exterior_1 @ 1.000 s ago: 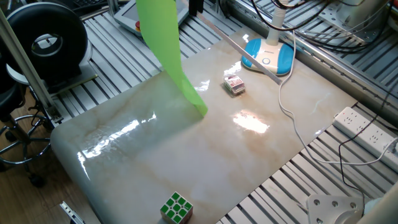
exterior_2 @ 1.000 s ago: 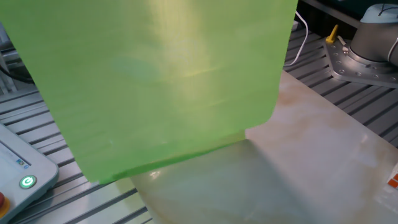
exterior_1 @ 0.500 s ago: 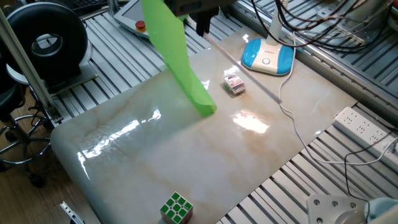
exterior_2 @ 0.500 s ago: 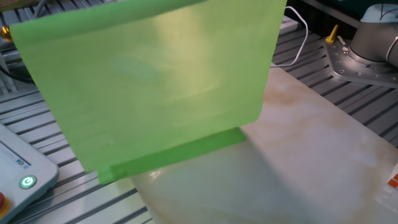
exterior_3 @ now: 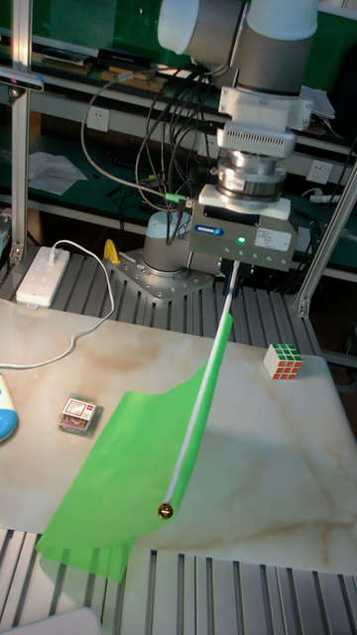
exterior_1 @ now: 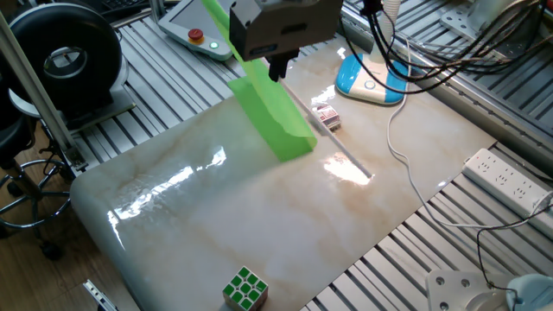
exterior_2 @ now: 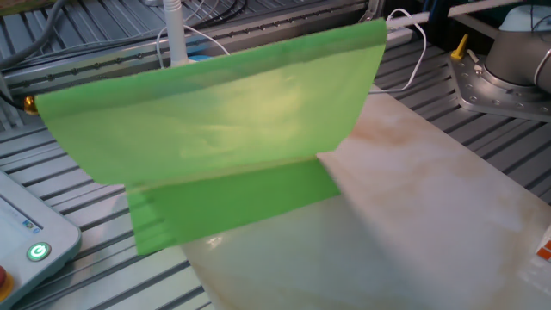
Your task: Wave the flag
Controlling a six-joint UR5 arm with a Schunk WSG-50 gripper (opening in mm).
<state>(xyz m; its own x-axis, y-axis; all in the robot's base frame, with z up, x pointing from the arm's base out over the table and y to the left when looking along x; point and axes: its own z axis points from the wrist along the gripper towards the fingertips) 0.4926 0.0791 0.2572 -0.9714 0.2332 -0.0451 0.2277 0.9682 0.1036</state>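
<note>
Looking at one fixed view first, we've got the pincer (exterior_1: 278, 67) well above the far side of the marble tabletop (exterior_1: 259, 233), with the flag (exterior_1: 272, 117) hanging from it as a folded green strip whose lower end touches the surface. A small red-and-white box (exterior_1: 325, 118) sits just beside the flag, the blue-and-white lamp base (exterior_1: 371, 79) is further back, and a green-faced puzzle cube (exterior_1: 245, 288) sits at the near edge, well apart from everything. A white power strip (exterior_1: 510, 183) lies off the tabletop on the right.

From the other fixed view the flag (exterior_2: 215, 164) fills about a third of the frame, a wide green sheet with its bottom part creased and lying on the tabletop (exterior_2: 430, 215). We can't see the pincer here.

In the tall fixed view the pincer (exterior_3: 232, 272) is closed on the white stick (exterior_3: 203, 397), which slants down to a small gold knob (exterior_3: 165, 512) near the front edge. The flag (exterior_3: 124, 476) drapes off the stick toward the box (exterior_3: 77, 414), its lower corner curling over the tabletop (exterior_3: 288, 466) edge. The cube (exterior_3: 284, 361) sits well away from the pincer.
</note>
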